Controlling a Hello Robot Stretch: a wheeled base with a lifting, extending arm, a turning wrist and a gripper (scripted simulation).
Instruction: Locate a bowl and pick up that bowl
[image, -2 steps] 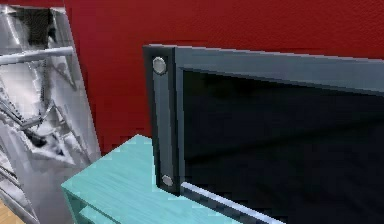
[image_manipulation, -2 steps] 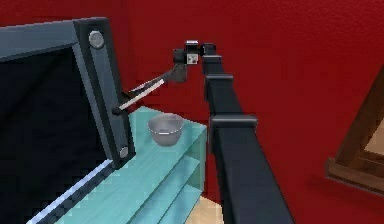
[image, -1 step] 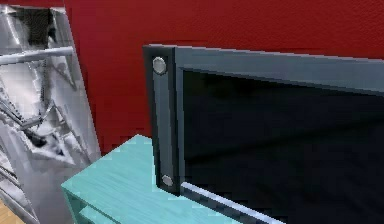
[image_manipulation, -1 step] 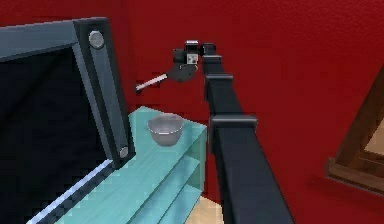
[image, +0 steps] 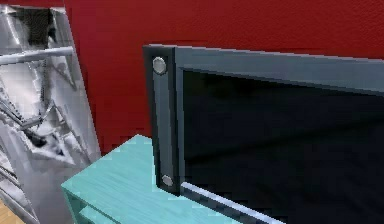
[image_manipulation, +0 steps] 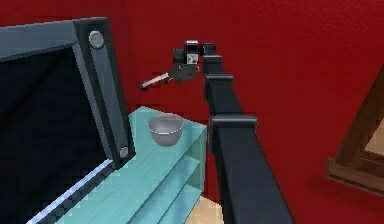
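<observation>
A small grey bowl (image_manipulation: 167, 130) stands on the teal TV stand (image_manipulation: 150, 180), close to the stand's end beside the television's frame. In the arm side view the dark arm rises from the bottom edge, and the gripper (image_manipulation: 150, 80) sits higher in the picture than the bowl, its thin fingers (image_manipulation: 157, 77) pointing toward the television. Only bare red wall lies behind the gripper's far end, so it holds nothing.
A large dark-screened television (image: 280, 130) (image_manipulation: 50, 110) takes up most of the teal stand (image: 120, 185). A red wall (image: 220, 25) runs behind. A grey, silvery panel (image: 40, 110) leans at the forward view's left. A wooden frame (image_manipulation: 362, 140) is at the arm side view's right.
</observation>
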